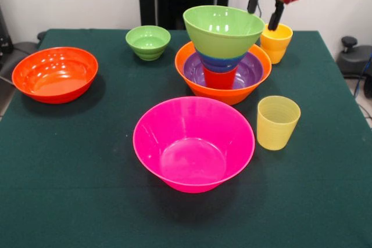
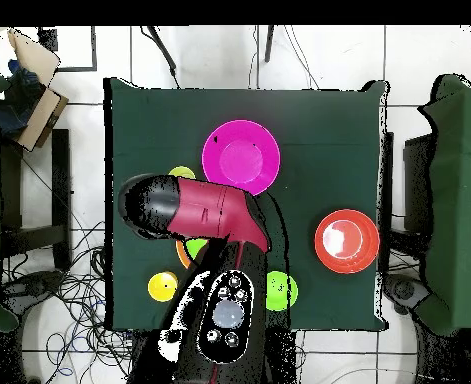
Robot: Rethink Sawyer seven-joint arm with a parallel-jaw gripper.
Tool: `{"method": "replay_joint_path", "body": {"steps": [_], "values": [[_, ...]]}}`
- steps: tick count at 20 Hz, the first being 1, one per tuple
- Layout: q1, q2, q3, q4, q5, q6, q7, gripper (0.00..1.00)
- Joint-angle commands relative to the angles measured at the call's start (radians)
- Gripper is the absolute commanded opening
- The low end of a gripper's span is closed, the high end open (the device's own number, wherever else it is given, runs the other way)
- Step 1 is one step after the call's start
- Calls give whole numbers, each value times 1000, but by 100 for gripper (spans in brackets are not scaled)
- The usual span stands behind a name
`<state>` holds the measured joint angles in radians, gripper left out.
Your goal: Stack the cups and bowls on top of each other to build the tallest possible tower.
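Note:
The tower stands at the table's middle back in the front view: a large orange bowl (image 1: 192, 68) holds the shallow purple bowl (image 1: 254, 69), then the red-orange cup (image 1: 220, 78), the small blue bowl (image 1: 220, 62) and the medium green bowl (image 1: 224, 30) on top. My gripper (image 1: 262, 18) is open and empty, beside the top of the tower, with both fingertips well above the yellow cup (image 1: 276, 45) to the tower's right. The paler yellow cup (image 1: 278, 122) stands nearer the front. In the overhead view my arm (image 2: 209, 215) hides most of the tower.
The large pink bowl (image 1: 193, 143) (image 2: 241, 157) sits in front of the tower. The red-orange bowl (image 1: 55, 74) (image 2: 347, 241) is at the left. The small green bowl (image 1: 148, 42) (image 2: 282, 291) is at the back. The overhead view also shows the yellow cup (image 2: 162, 288) and the paler yellow cup (image 2: 183, 174).

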<state>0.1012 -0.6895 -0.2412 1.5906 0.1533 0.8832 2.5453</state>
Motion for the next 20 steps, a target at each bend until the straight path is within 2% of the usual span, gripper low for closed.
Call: {"method": "replay_joint_path", "body": {"steps": [1,5,7,10,12,16,20], "values": [[34,-51,18,-26,-104,173,-12,100],[42,-67,-6,-77,-141,221,-7,100],[38,-63,-2,-98,-143,205,1,100],[-6,-39,37,-153,-131,116,-32,100],[-26,-31,57,-206,-128,113,-51,100],[-57,-14,97,-323,-105,163,-74,100],[-86,5,119,-425,-119,202,-103,100]]}}
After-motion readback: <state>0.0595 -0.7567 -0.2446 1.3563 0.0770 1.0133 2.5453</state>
